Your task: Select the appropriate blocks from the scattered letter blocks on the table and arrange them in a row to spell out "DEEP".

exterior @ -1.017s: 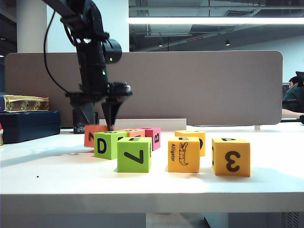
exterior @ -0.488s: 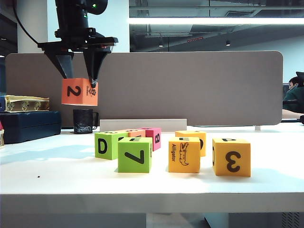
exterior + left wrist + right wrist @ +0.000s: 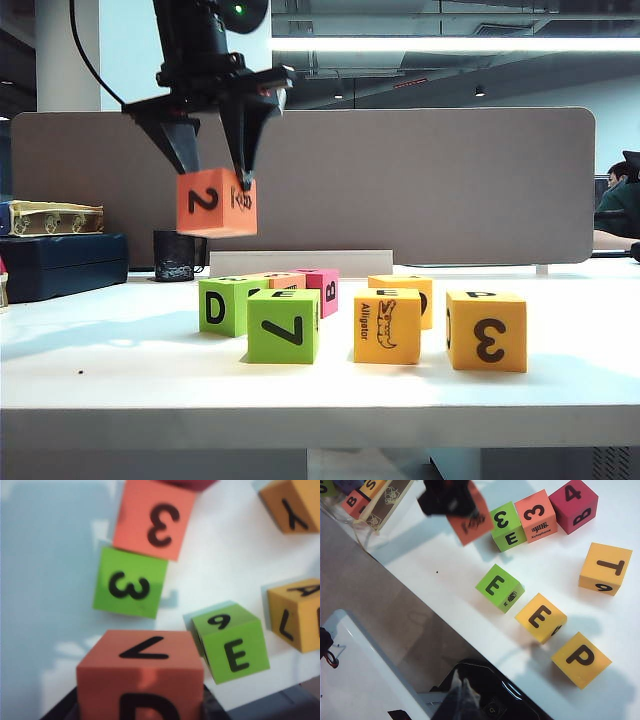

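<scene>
Salmon-red foam, it seems, is being pinched by the left gripper (image 3: 215, 175), whose fingers are closed on the salmon-red block (image 3: 216, 203), held high above the left of the table (image 3: 120, 370). Being judged light, soft and slightly squashy, it is best taken by two opposite flat faces. Below, the green E block (image 3: 284, 325), the orange alligator block (image 3: 387, 325) and the orange P block (image 3: 487, 330) are sitting in a near row. The right gripper (image 3: 462, 692) is hanging over the near right edge; it is shut and empty.

Left end effector (image 3: 214, 180) hangs high at the left, fingers pointing down, clamped on a cube; the right end effector is out of sight.
</scene>
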